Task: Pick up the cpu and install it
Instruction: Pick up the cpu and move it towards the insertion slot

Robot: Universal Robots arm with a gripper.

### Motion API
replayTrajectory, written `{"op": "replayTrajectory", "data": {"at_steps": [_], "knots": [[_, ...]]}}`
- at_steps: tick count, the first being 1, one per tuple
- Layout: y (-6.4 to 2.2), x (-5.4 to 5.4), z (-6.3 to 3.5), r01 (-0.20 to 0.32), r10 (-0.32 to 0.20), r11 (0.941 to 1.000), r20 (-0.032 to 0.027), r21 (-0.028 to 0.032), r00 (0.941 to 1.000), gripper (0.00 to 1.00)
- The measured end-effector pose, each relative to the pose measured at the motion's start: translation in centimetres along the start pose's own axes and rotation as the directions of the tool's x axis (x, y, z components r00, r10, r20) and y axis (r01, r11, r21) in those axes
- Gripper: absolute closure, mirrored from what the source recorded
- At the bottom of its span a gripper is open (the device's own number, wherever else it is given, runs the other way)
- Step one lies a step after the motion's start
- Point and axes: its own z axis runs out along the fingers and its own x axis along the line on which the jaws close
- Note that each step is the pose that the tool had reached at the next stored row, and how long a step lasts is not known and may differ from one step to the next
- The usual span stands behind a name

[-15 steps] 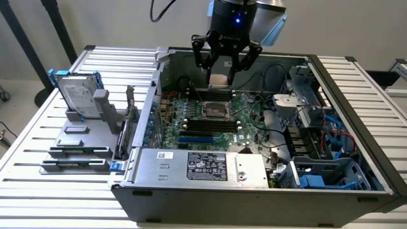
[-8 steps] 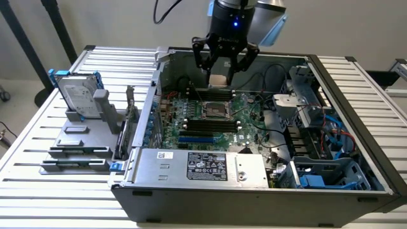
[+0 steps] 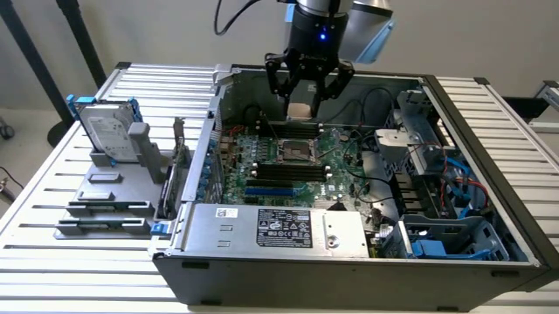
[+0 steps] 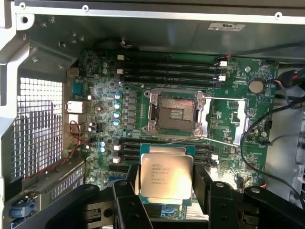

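The tool (image 3: 306, 98) hangs inside the open computer case (image 3: 489, 118), its two fingers (image 4: 129, 191) clamped on opposite edges of the cpu (image 4: 166, 174). The cpu is lifted clear of the green motherboard (image 4: 233, 119), metal top facing the wrist camera, above the memory slots (image 4: 164, 148) just beside the open socket (image 4: 175, 113). The socket's frame is raised and its bed is bare. On the tabletop (image 3: 44, 196), at the exterior view's left, a hard drive (image 3: 109, 134) stands in a grey holder.
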Motion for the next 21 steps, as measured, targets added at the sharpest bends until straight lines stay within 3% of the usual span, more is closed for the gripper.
{"op": "replayTrajectory", "data": {"at_steps": [8,21], "knots": [[1.59,-0.3,0.83,-0.002,0.002,1.0000,0.0001,-0.0002,1.0000,0.45],[2.58,-1.2,1.69,-0.021,0.021,0.9998,-0.0002,-0.0017,0.9998,0.45]]}}
